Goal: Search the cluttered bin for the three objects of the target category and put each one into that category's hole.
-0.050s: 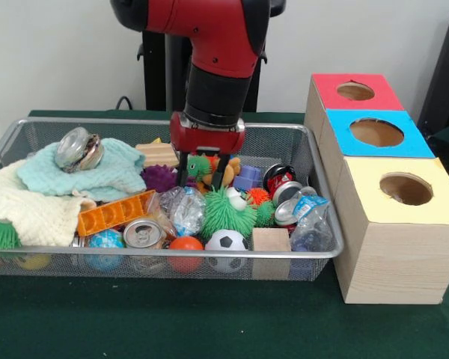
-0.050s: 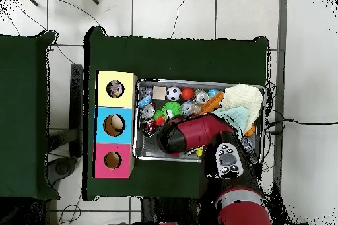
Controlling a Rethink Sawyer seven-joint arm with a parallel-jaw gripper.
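My gripper [image 1: 205,173] is down inside the wire bin [image 1: 165,256], towards its back middle. Its black fingers [image 1: 185,176] stand on either side of a green and orange plush toy [image 1: 200,166] and look shut on it. Around it lie a purple spiky ball [image 1: 159,178], a green spiky ball [image 1: 228,212], a red can [image 1: 280,179] and a purple block [image 1: 248,177]. In the overhead view the red arm [image 2: 198,133] covers the gripper and the toy. Three wooden boxes stand beside the bin, with a red-topped hole [image 1: 355,91], a blue-topped hole [image 1: 376,132] and a yellow-topped hole [image 1: 406,188].
Along the bin's front lie a soccer ball [image 1: 226,241], an orange ball [image 1: 185,244], a drink can [image 1: 143,234], a wood block [image 1: 271,241] and a blue globe ball [image 1: 105,241]. Teal cloth [image 1: 90,176] and cream cloth [image 1: 26,206] fill the left side.
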